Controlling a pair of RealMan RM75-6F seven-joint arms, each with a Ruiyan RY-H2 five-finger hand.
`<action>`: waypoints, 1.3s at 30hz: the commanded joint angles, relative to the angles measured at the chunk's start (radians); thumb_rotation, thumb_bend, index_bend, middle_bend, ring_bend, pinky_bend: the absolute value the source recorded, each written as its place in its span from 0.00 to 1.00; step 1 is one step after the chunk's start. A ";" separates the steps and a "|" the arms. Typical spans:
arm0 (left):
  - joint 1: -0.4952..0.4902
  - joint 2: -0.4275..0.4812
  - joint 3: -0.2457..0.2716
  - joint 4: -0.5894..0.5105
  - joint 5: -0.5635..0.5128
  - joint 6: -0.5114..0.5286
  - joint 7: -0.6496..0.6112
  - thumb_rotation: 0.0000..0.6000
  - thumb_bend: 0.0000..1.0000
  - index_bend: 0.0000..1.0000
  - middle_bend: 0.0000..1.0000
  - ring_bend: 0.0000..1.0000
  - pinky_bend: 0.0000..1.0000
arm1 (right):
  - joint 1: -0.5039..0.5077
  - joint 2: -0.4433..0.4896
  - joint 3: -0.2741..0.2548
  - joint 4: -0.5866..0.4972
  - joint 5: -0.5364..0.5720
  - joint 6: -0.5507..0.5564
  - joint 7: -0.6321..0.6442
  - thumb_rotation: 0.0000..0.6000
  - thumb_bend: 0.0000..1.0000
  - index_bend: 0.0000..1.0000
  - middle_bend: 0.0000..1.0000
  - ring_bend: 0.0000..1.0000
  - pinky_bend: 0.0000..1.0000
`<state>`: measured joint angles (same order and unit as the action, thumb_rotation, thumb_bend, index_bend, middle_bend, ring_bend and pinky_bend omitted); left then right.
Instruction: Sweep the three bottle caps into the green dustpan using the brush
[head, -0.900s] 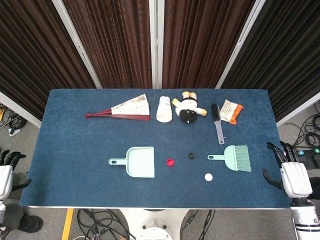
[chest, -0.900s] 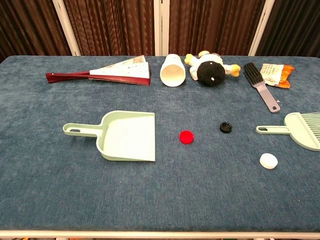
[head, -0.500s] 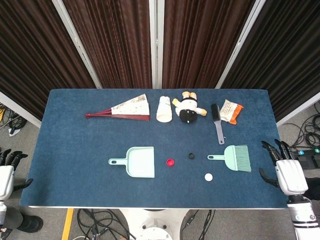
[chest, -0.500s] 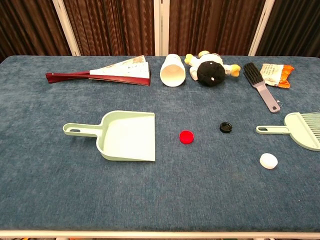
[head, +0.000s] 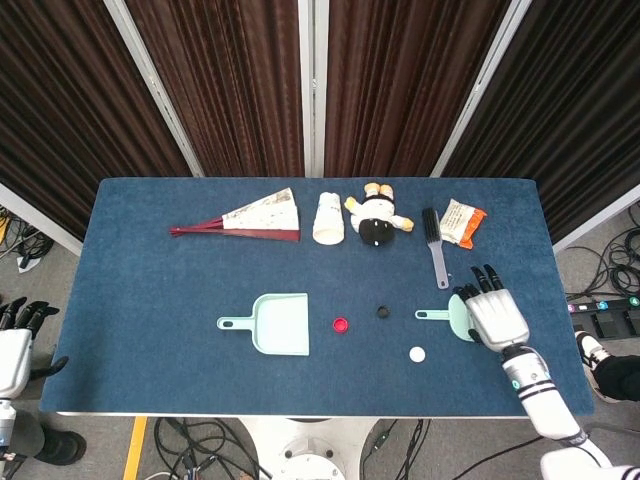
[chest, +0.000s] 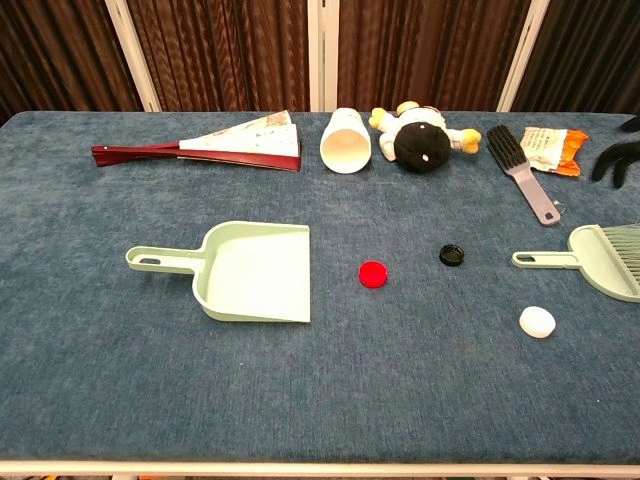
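The green dustpan (head: 277, 324) (chest: 255, 272) lies left of centre, its handle pointing left. To its right lie a red cap (head: 340, 325) (chest: 373, 273), a black cap (head: 382, 311) (chest: 452, 254) and a white cap (head: 417, 353) (chest: 537, 321). The green brush (head: 450, 315) (chest: 598, 264) lies at the right, handle toward the caps. My right hand (head: 497, 317) hovers over its bristles with fingers spread and holding nothing; the chest view shows only its dark fingertips (chest: 615, 152) at the right edge. My left hand (head: 14, 345) hangs beyond the table's left edge, fingers apart and empty.
Along the table's far side lie a folded fan (head: 245, 217), a tipped paper cup (head: 328, 217), a plush toy (head: 378, 215), a black brush (head: 433, 240) and a snack packet (head: 462, 221). Dark curtains stand behind the table.
My right hand has come in from beyond the table's right edge, leftward and forward, and now sits over the green brush's bristles. The left hand has barely moved. Caps, brush and dustpan lie unchanged.
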<state>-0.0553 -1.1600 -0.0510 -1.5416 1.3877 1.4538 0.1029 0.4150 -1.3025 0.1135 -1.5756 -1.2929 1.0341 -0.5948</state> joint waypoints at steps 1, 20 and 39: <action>0.003 -0.007 0.002 0.019 -0.006 -0.006 -0.011 1.00 0.09 0.27 0.22 0.10 0.13 | 0.066 -0.110 -0.002 0.066 0.099 -0.051 -0.132 1.00 0.07 0.31 0.34 0.05 0.05; -0.016 -0.031 -0.004 0.074 -0.010 -0.038 -0.046 1.00 0.09 0.29 0.21 0.10 0.13 | 0.085 -0.283 -0.019 0.283 0.123 -0.025 -0.029 1.00 0.14 0.39 0.43 0.10 0.10; -0.014 -0.037 -0.005 0.087 -0.016 -0.042 -0.056 1.00 0.09 0.29 0.21 0.10 0.13 | 0.091 -0.322 -0.031 0.363 0.103 -0.039 0.071 1.00 0.16 0.44 0.45 0.11 0.10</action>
<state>-0.0689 -1.1967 -0.0556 -1.4552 1.3713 1.4115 0.0463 0.5060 -1.6237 0.0827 -1.2142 -1.1903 0.9963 -0.5255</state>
